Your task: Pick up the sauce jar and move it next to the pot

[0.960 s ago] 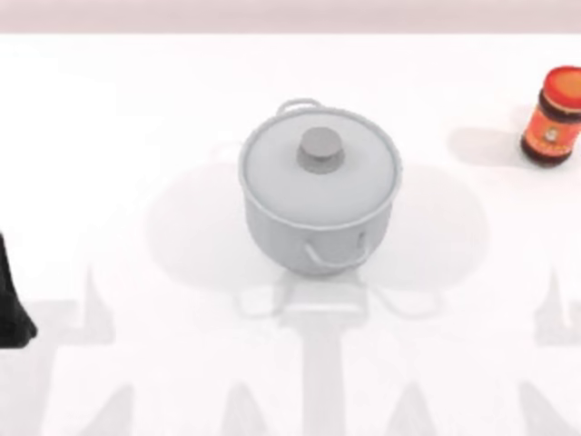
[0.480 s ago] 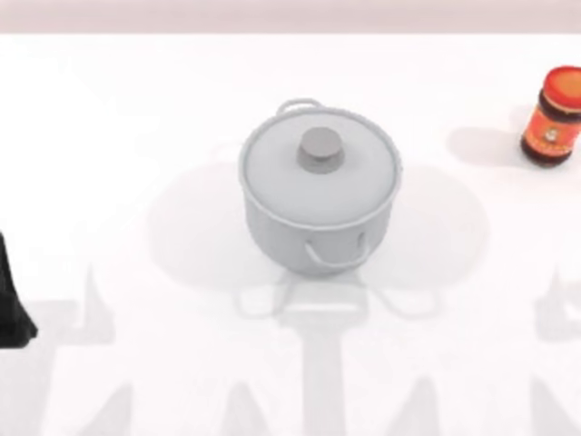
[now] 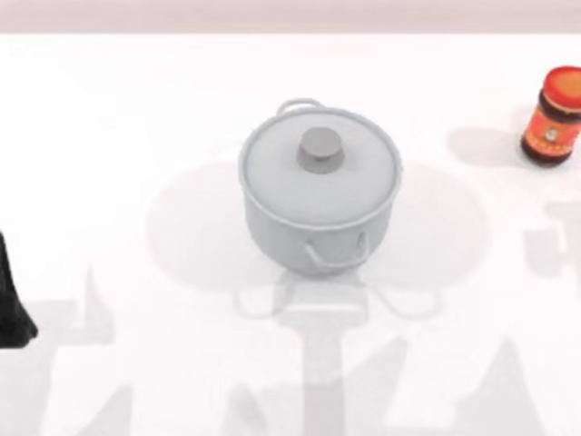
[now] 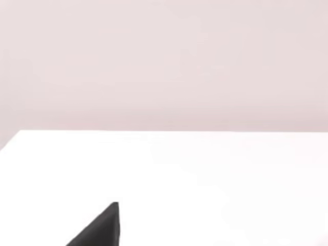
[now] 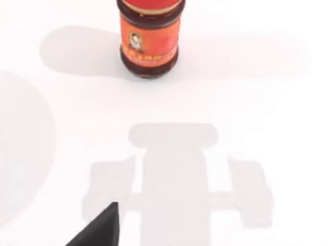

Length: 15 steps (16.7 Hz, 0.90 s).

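Observation:
The pot (image 3: 320, 186) is light grey, with a round lid, a darker knob and two loop handles, and it stands at the table's middle. The sauce jar (image 3: 553, 116) stands upright at the far right, dark brown with an orange-red lid and label. In the right wrist view the sauce jar (image 5: 150, 37) is ahead of my right gripper, well apart from its one showing fingertip (image 5: 105, 229); nothing sits beside that finger. My right arm is outside the top view. My left arm (image 3: 13, 304) is parked at the left edge, one fingertip (image 4: 102, 228) showing over bare table.
The white table (image 3: 136, 136) carries only the pot and the jar. Arm shadows lie across its front part and near the right edge below the jar. A wide gap of bare surface separates jar and pot.
The right arm's shadow has shifted up the right edge toward the jar, and the front shadows have changed shape. Pot, jar and left arm have not moved.

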{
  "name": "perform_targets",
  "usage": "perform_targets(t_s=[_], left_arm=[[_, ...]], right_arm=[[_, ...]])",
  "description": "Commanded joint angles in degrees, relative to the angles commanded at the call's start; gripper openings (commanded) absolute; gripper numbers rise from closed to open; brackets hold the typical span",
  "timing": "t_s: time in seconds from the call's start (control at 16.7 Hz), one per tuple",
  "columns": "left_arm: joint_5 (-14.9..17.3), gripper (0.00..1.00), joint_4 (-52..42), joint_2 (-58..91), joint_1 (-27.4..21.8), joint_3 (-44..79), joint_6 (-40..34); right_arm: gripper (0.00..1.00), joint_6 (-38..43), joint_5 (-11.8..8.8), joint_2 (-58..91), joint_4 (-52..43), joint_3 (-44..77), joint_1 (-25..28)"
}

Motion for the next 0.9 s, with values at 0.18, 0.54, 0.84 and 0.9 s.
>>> perform_targets(t_s=[0.18,0.54,0.84,0.9], left_arm=[[0.0,1.0,0.0,0.0,0.0,0.0,0.0],[0.0,1.0,0.0,0.0,0.0,0.0,0.0],[0.0,1.0,0.0,0.0,0.0,0.0,0.0],[0.0,1.0,0.0,0.0,0.0,0.0,0.0]], right_arm=[[1.0,-1.7,-0.2,16.8,-9.2,17.9,-0.3],[1.0,-5.9,-1.2,50.4,-25.1,53.2,0.3],[1.0,-9.6,-2.5,74.9,-35.1,76.8,1.7],[1.0,-10.2,-2.8,78.9,-36.6,80.5,1.9]])
